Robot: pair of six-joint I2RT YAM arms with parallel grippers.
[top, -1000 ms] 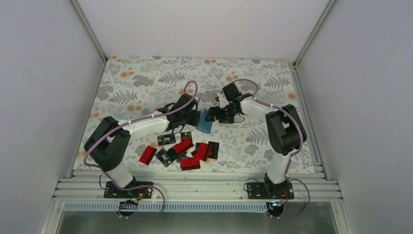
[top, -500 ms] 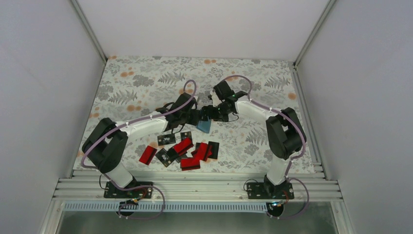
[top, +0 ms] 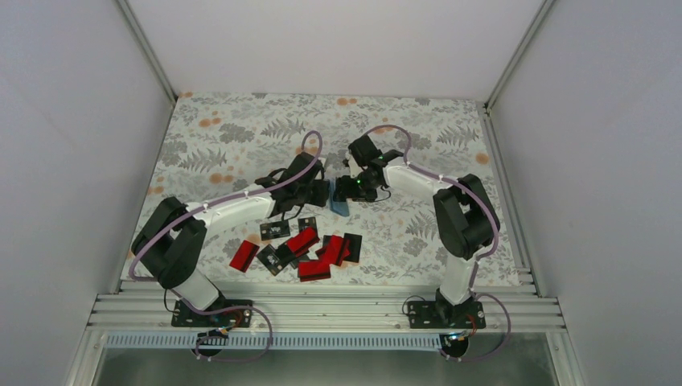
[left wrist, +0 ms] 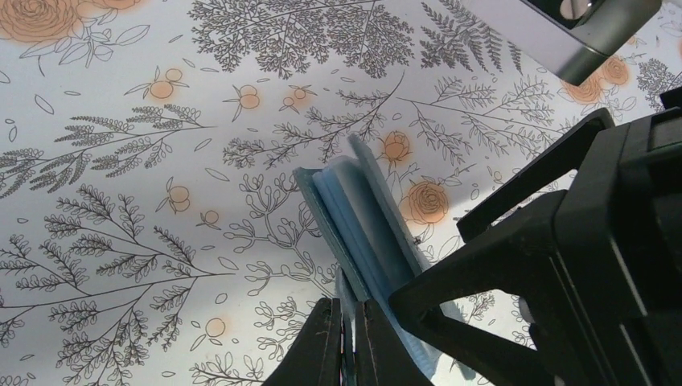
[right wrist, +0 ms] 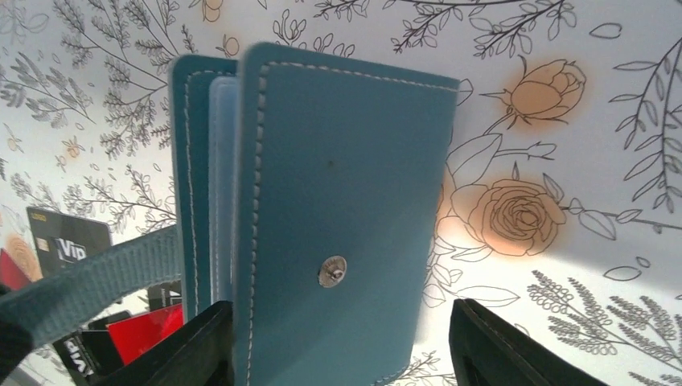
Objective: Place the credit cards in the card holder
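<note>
Holder [right wrist: 338, 185] stood on edge at middle of table [top: 241, 137], between both grippers. Covers seen little apart. Whether table is touched cannot be told.

Left gripper [left wrist: 347, 310]: fingers clenched on strap of holder, from left.

Right gripper [right wrist: 339, 310]: fingers spread, one each side of right cover. One close to cover, other apart. Nothing squeezed yet.

Cards [top: 301, 245] piled on table, near side of holder, closer to left arm.

Judged next: right fingers to be shut on right cover, so holder can be pulled open.
</note>
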